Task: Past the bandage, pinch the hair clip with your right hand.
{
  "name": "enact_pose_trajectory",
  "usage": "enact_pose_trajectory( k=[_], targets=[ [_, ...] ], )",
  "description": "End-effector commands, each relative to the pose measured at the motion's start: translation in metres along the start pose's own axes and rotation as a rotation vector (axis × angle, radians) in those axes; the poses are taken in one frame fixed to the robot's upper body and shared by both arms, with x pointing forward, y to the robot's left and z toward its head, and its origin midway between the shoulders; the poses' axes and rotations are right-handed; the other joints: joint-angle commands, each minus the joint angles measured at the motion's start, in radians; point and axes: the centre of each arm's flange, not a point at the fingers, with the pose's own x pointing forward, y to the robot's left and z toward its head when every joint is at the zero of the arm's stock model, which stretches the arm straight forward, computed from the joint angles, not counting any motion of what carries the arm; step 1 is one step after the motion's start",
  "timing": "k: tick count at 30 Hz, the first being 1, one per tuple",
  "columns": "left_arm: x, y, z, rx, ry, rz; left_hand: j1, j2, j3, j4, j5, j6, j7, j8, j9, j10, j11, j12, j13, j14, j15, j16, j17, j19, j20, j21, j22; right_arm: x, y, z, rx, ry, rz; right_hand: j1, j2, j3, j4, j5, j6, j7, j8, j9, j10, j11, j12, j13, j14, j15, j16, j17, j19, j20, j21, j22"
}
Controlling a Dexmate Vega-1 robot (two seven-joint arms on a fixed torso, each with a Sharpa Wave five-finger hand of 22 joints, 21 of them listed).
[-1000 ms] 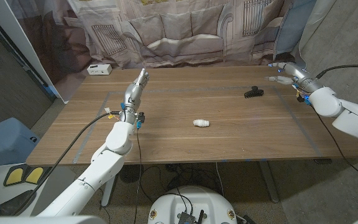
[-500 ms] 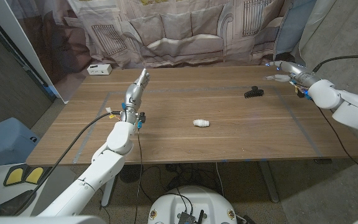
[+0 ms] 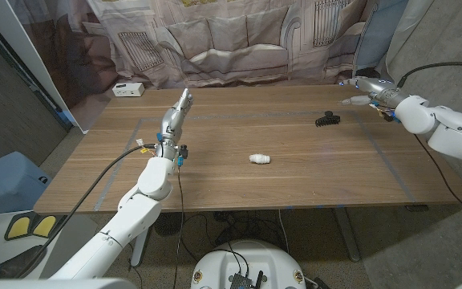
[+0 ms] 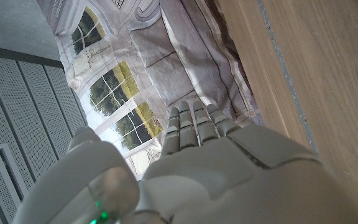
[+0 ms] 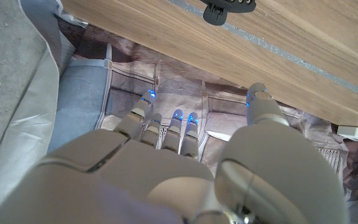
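The right robot hand (image 3: pixel 365 90) is held above the worktop's (image 3: pixel 295 185) far right corner, fingers spread and nothing gripped. The clip (image 3: pixel 326 120) lies just beside it, nearer the robot and toward the middle, untouched. The bandage (image 3: pixel 259 159) lies farther still, well apart. The left robot hand (image 3: pixel 178 112) is raised, fingers straight, nothing held.

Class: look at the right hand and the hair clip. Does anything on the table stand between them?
Nothing visible does. The right hand hangs open beyond the clip, with bare table between them. The bandage lies nearer the robot, off that line.
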Motion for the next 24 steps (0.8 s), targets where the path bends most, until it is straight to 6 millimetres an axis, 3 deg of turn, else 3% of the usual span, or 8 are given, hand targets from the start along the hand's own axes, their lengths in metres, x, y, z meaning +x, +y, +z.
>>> enact_pose_trajectory(
  k=[1,16,24],
  targets=[
    [-0.005,0.000,0.003,-0.001,-0.004,0.021,0.009,0.004,-0.003,-0.008,0.000,0.011,0.001,0.004,0.005,0.010,-0.003,-0.001,0.001,0.007,0.001,-0.004,0.006,0.004,0.001,-0.004,0.004,0.013,-0.012,0.003,-0.119,-0.003,0.050,0.022,0.003,0.014,-0.002,0.002,-0.011,-0.002,-0.001,0.001,-0.009,0.001,0.000,0.003,0.023,-0.014,0.018,0.003,0.037,0.005,0.019,0.003],
    [-0.008,-0.001,0.006,0.003,-0.006,0.030,0.006,0.005,-0.003,-0.007,-0.001,0.016,0.001,0.003,0.005,0.013,-0.004,-0.003,0.001,0.008,0.000,-0.005,0.006,0.004,0.005,-0.007,0.004,0.025,-0.023,0.003,-0.226,-0.008,0.116,0.056,-0.008,0.026,-0.012,0.004,-0.046,-0.015,-0.006,0.001,-0.026,-0.012,-0.002,0.002,0.038,-0.019,0.022,0.000,0.066,0.008,0.026,0.004],
    [-0.011,-0.002,0.001,0.006,0.000,0.033,0.002,0.004,-0.005,-0.006,-0.002,0.013,-0.001,0.000,0.005,0.006,-0.003,-0.006,0.001,0.002,0.000,-0.008,0.006,-0.005,0.008,-0.013,0.004,0.031,-0.022,-0.003,-0.188,0.003,0.159,0.098,-0.026,0.043,-0.014,0.005,-0.132,0.007,-0.018,0.003,-0.071,-0.018,-0.010,0.001,-0.017,-0.026,0.006,0.000,0.036,0.024,0.011,0.005]
  ],
)
